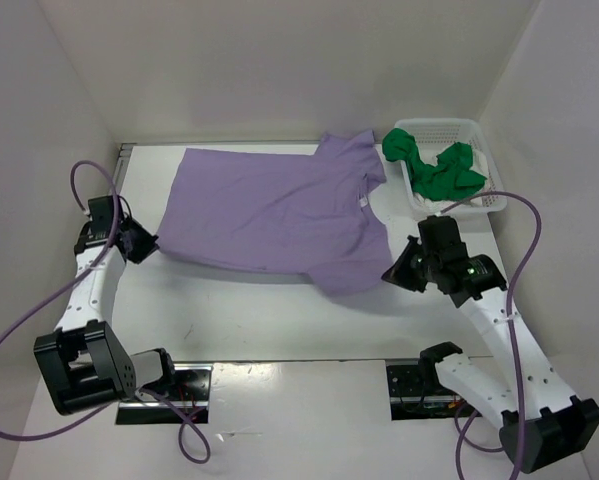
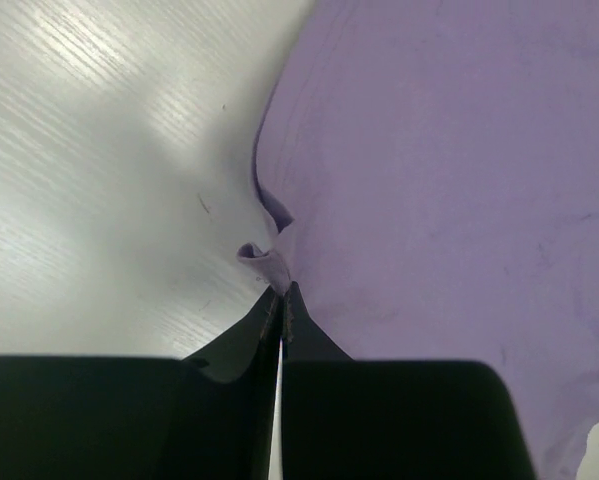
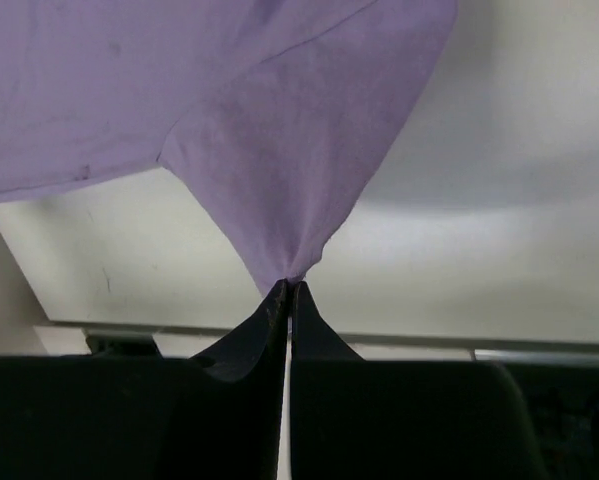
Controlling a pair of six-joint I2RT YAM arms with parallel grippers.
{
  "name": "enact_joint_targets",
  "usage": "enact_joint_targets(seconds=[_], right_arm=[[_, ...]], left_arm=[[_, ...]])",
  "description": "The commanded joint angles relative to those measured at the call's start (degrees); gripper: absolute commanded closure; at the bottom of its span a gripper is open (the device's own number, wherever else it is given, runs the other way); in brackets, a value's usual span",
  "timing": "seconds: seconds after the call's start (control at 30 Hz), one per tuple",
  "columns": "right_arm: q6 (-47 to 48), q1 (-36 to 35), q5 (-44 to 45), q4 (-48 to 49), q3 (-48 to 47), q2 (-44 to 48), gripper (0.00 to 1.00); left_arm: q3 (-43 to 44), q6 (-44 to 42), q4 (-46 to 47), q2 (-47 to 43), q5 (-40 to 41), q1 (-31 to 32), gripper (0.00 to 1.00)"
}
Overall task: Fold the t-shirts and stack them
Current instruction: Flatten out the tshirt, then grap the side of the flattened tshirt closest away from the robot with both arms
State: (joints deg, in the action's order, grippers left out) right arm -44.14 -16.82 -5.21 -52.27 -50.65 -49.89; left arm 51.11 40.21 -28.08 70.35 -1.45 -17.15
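Note:
A pale lavender t-shirt lies spread across the middle of the table, collar toward the right. My left gripper is shut on its near left hem corner; the wrist view shows that puckered cloth pinched at the tips of my left gripper. My right gripper is shut on the shirt's near right sleeve, and there the cloth is drawn up into a taut point at the tips of my right gripper. A bright green t-shirt lies crumpled in the basket.
A white plastic mesh basket stands at the back right corner of the table. White walls close in on the left, back and right. Purple cables loop beside both arms. Two dark openings sit in the table's near edge.

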Motion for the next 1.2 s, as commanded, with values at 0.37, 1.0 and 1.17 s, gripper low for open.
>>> enact_joint_targets(seconds=[0.37,1.0,1.17], right_arm=[[0.0,1.4,-1.6,6.5,-4.9,-11.9,1.00],[8.4,6.9,10.7,17.5,-36.2,-52.5,1.00],[8.9,7.4,12.1,18.0,-42.0,-58.7,1.00]], left_arm=[[6.4,0.7,3.5,7.2,-1.4,-0.3,1.00],[23.4,2.5,9.6,30.7,-0.3,2.0,1.00],[27.9,2.5,10.2,35.4,1.1,3.3,1.00]])
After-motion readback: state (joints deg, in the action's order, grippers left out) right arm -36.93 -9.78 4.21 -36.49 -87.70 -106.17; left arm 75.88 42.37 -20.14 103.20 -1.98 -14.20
